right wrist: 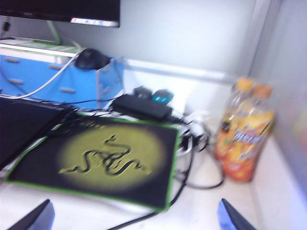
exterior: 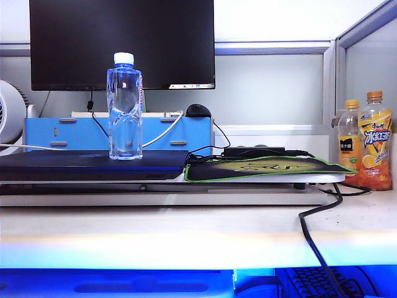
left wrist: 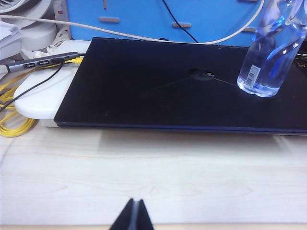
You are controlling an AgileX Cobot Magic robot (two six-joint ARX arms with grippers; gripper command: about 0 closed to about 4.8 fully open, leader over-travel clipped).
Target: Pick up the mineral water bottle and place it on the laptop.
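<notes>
The clear mineral water bottle [exterior: 124, 108] with a white cap stands upright on the dark laptop [exterior: 74, 164], toward that lid's right part; no gripper touches it. In the left wrist view the bottle [left wrist: 268, 52] rests near a far corner of the laptop lid [left wrist: 158, 81]. My left gripper [left wrist: 135, 214] hangs over the pale desk in front of the laptop, its fingertips pressed together and empty. My right gripper [right wrist: 136, 218] is open wide over the desk in front of the green-edged mouse mat [right wrist: 105, 158], nothing between its fingers. Neither gripper shows in the exterior view.
A black monitor [exterior: 121, 43] and a blue drawer box [exterior: 118, 133] stand behind the laptop. Two orange juice bottles [exterior: 366, 143] stand at the right by the partition. A power brick [right wrist: 141, 108] and black cables [exterior: 319, 242] lie near the mat. A keyboard [exterior: 322, 282] sits below.
</notes>
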